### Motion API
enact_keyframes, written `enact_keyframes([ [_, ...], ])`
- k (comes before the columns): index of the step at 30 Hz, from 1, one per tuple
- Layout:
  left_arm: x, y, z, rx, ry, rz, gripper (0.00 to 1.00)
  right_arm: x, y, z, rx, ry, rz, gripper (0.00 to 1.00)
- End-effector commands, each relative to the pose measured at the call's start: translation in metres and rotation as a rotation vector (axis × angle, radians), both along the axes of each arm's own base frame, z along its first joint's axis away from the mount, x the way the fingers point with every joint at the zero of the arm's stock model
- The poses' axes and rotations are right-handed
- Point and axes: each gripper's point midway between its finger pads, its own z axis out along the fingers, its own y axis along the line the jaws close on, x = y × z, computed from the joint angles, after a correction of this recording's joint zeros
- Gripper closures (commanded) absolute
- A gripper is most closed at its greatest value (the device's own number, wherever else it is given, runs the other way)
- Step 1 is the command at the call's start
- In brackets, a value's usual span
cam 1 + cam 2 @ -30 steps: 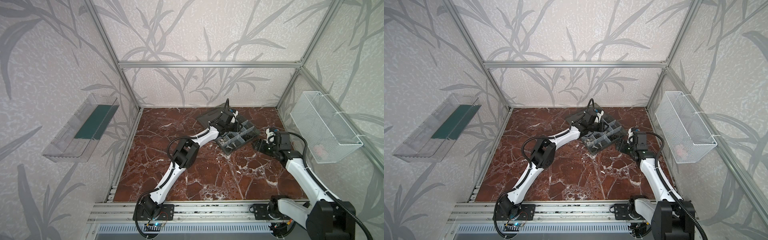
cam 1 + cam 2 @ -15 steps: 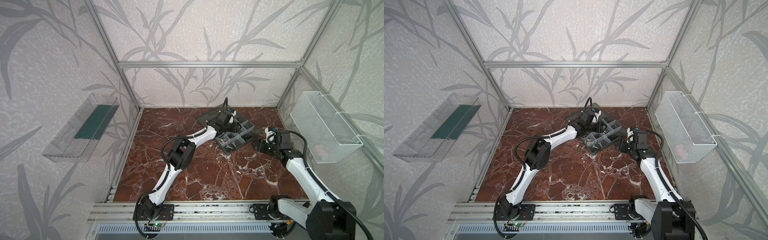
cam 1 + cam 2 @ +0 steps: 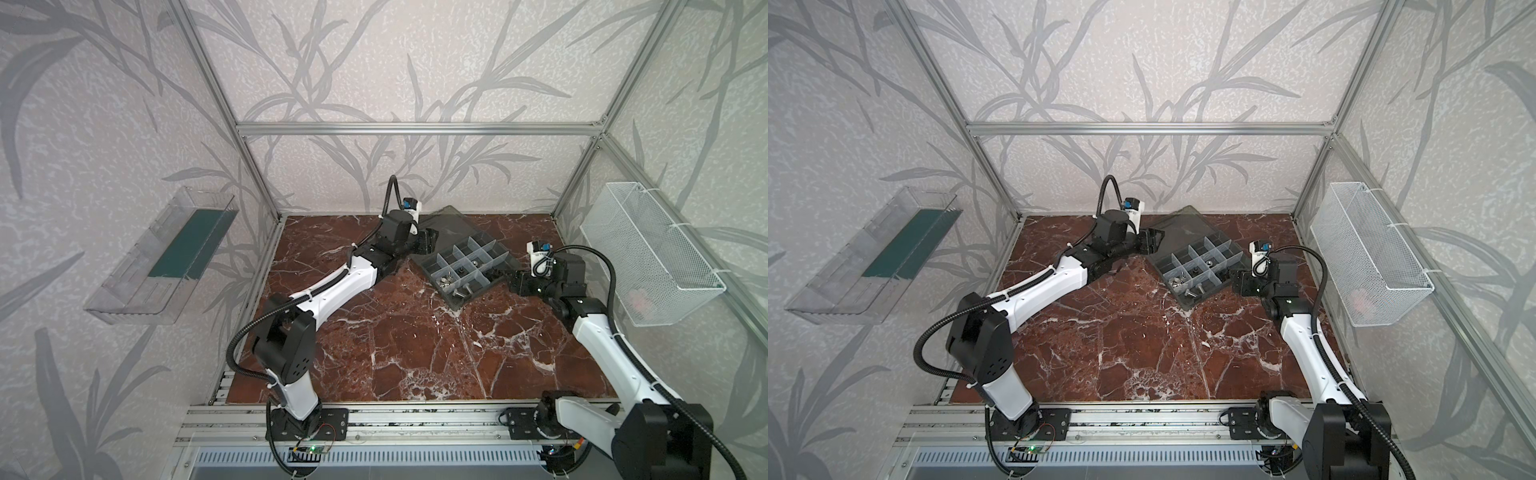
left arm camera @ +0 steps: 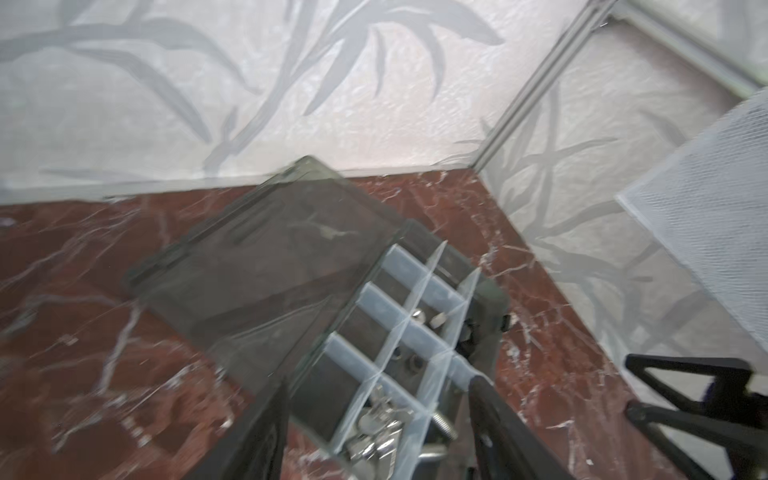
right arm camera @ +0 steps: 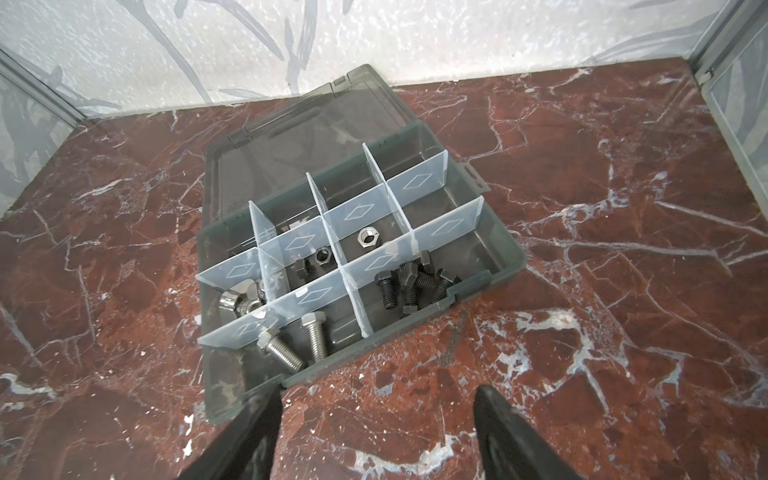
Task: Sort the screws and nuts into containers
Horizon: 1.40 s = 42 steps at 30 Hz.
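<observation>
The worktop (image 3: pixel 415 353) is red marble, and I see no loose part on it. Far on it, toward the right, stands the grey box (image 5: pixel 465 241), turned at an angle. Its lid (image 5: pixel 316 120) is open and lies back behind it.

The left pincer (image 3: pixel 430 242) hangs just beside the lid with its fingers spread, and it holds nothing. The right pincer (image 5: pixel 378 395) is low over the worktop, just beside the front wall of the box, also spread and empty.

Thin pale dividers cut the box into compartments (image 5: pixel 357 212). All parts that I can see are already inside them:
- the black screws (image 5: pixel 411 282) are in a heap in a front compartment;
- two silver screws (image 5: pixel 299 345) lie in the next one, with their ends against the front wall;
- one silver nut (image 5: pixel 368 239) and some dark nuts (image 5: pixel 313 262) are in the middle row;
- a silver heap (image 5: pixel 241 299) is at the end, too tangled to name.

The sorting seems nearly done, so the danger is to undo it.
- If the right pincer goes forward, it can push the light box, and then parts may jump over the dividers.
- The dividers look loose, so a finger going into a compartment may lift one and let two kinds mix.
- The left pincer may catch the lid and drop it shut, or tilt the box.
</observation>
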Motion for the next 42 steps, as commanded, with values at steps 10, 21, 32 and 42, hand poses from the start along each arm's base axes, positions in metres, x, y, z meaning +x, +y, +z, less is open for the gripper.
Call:
enact_keyframes([
  [10, -0.017, 0.125, -0.043, 0.389, -0.058, 0.248, 0.29, 0.033, -0.009, -0.046, -0.080, -0.173, -0.015, 0.26],
  [21, -0.062, 0.250, -0.041, 0.603, -0.330, 0.656, 0.00, 0.044, -0.009, -0.064, -0.082, -0.251, -0.018, 0.25],
  [32, -0.067, 0.301, -0.101, 0.667, -0.278, 0.756, 0.00, 0.049, -0.005, -0.073, -0.137, -0.285, -0.018, 0.23],
  [42, -0.056, 0.327, -0.121, 0.583, -0.249, 0.814, 0.00, 0.046, -0.005, -0.081, -0.184, -0.309, -0.048, 0.22],
])
